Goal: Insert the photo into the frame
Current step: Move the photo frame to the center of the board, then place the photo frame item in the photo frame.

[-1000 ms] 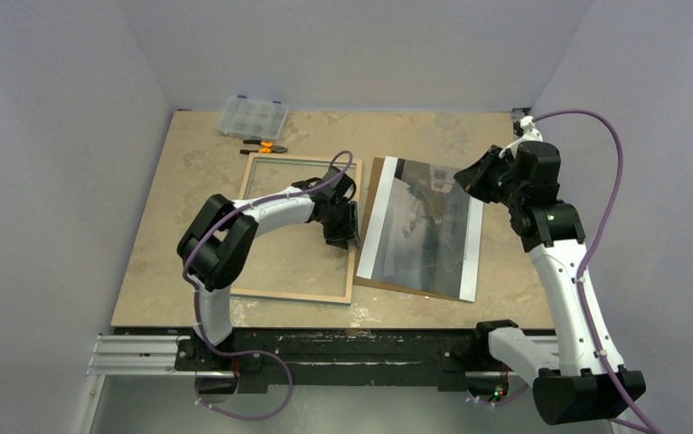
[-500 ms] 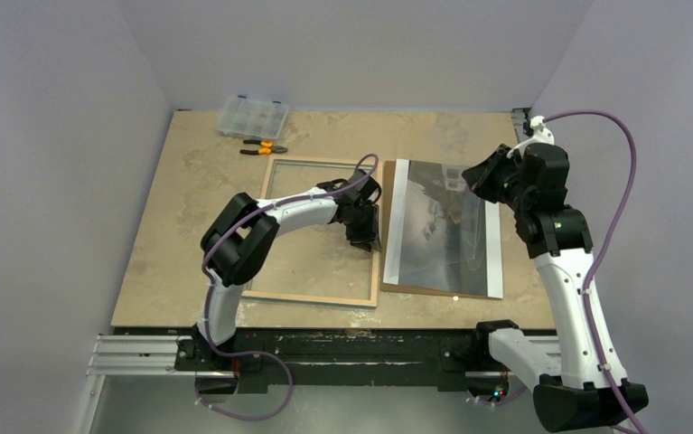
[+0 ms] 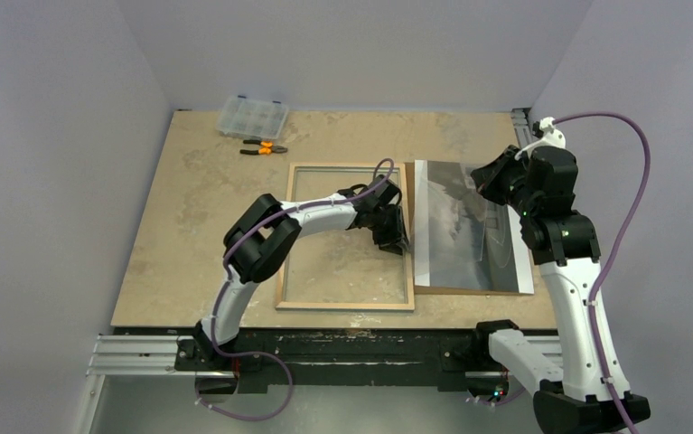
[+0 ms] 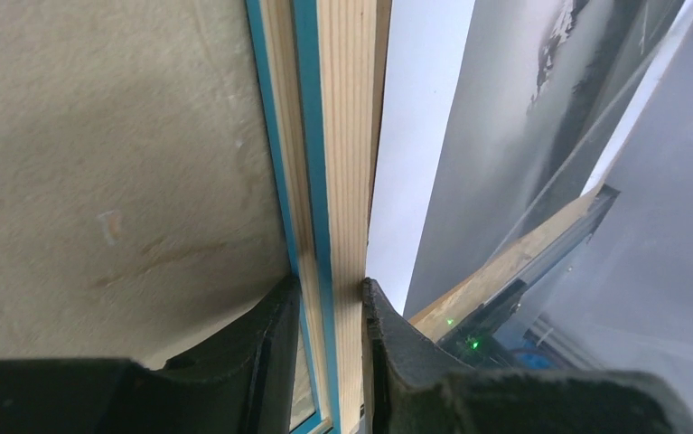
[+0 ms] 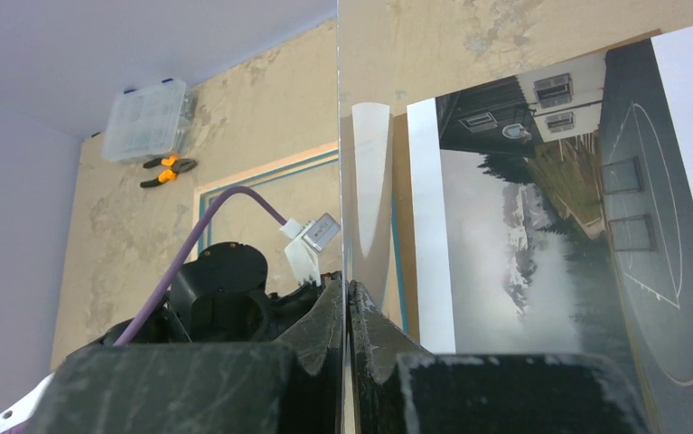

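The frame [image 3: 285,244] lies flat with its light wood back up; its blue edges show in the left wrist view [image 4: 342,136]. My left gripper [image 3: 395,237] is shut on the frame's right rail, one finger on each side [image 4: 329,294]. The photo [image 3: 464,235] lies face up on a brown cardboard board [image 3: 464,290], right beside that rail; it also shows in both wrist views [image 4: 496,117] [image 5: 541,235]. My right gripper [image 3: 485,178] is above the photo's far end, shut [image 5: 347,294] on a thin clear sheet [image 5: 342,136] seen edge-on.
A clear compartment box [image 3: 253,115] and orange-handled pliers [image 3: 264,147] lie at the far left of the table. Walls close in at left, back and right. The photo's right edge is near the table's right edge [image 3: 541,271].
My left gripper has moved right with the frame in it, until the frame sits against the cardboard. The photo and cardboard have shifted right and squared up. My right arm has moved right.
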Robot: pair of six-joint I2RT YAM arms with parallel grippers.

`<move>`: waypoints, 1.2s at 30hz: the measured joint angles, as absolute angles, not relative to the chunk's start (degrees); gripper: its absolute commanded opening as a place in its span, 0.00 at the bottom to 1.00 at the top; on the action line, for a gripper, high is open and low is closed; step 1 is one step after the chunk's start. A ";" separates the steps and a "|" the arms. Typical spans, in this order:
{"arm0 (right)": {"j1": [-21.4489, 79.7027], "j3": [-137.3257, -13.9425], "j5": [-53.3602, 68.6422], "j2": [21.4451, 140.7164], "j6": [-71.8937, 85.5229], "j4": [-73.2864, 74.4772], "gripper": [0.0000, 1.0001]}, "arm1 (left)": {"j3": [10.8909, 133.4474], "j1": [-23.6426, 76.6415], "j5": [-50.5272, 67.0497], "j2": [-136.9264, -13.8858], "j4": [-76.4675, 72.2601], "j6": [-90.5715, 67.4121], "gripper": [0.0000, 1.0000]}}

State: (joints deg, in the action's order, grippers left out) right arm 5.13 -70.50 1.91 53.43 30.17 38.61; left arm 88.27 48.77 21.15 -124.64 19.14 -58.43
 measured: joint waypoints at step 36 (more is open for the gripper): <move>5.06 -57.45 23.46 58.52 41.08 20.88 0.00 | 54.04 14.31 6.68 -75.16 32.51 -38.68 0.61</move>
State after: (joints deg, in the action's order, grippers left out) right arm 5.06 -57.45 23.46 58.52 41.08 20.88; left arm 54.04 14.31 6.68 -75.16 32.51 -38.68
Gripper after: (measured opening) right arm 0.003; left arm 0.632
